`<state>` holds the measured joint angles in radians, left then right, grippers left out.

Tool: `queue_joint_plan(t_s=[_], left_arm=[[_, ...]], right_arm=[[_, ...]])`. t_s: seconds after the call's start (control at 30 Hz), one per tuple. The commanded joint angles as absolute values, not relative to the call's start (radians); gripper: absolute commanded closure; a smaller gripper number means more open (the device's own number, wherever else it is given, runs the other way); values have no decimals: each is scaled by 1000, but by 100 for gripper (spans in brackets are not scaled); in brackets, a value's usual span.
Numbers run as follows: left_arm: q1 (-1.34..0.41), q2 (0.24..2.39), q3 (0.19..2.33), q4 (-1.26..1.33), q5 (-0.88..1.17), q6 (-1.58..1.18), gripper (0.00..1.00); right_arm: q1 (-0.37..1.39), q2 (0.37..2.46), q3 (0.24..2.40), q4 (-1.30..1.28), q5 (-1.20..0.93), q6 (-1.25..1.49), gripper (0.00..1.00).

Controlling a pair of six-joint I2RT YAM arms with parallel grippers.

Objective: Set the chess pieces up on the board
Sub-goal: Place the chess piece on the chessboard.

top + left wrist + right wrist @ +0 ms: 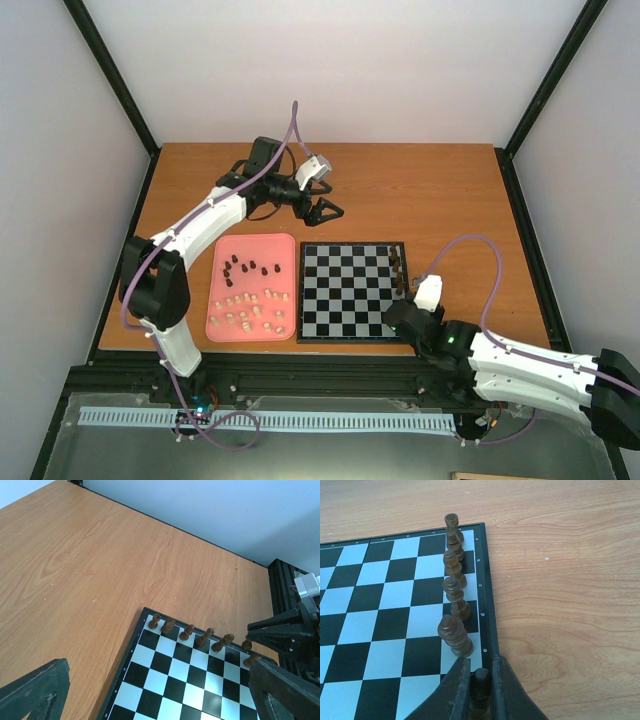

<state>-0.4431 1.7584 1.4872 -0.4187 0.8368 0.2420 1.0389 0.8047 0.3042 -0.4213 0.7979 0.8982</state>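
At board's right edge, R claw is clenched on one dark piece: fingers tight on both sides, only the piece's rounded top shows betw them. Base is hidden, so can't tell if it touches the board. It sits at the near end of the row of dark pieces standing along that edge column, just beside the closest one.

L claw is spread fully wide, holds nothing, touches nothing, and hovers over bare table beyond the board's far-left corner.

Views differ:
- R wrist: closest view of the grip itself. Close look down the row, pieces upright, one per square.
- L wrist: own fingers at bottom corners, wide apart w/ nothing betw. Sees the same row from the other side, along the board's border, plus dark fingers of the other arm at the row's end. No tray in this view.
- Top: only view w/ the pink tray, just left of the board. A small group of loose dark pieces lies in its far half, many cream pieces in its near half. Rest of the board's squares are bare.
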Motion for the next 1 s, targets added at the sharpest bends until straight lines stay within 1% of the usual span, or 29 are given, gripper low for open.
queue_joint_plan(t_s=[0.0, 0.97], left_arm=[[-438, 1773, 1509, -400, 845, 240, 0], [-438, 1769, 1503, -397, 851, 236, 0]], right_arm=[[1065, 795, 285, -380, 886, 951, 97], [1153, 931, 292, -315, 1052, 999, 97]])
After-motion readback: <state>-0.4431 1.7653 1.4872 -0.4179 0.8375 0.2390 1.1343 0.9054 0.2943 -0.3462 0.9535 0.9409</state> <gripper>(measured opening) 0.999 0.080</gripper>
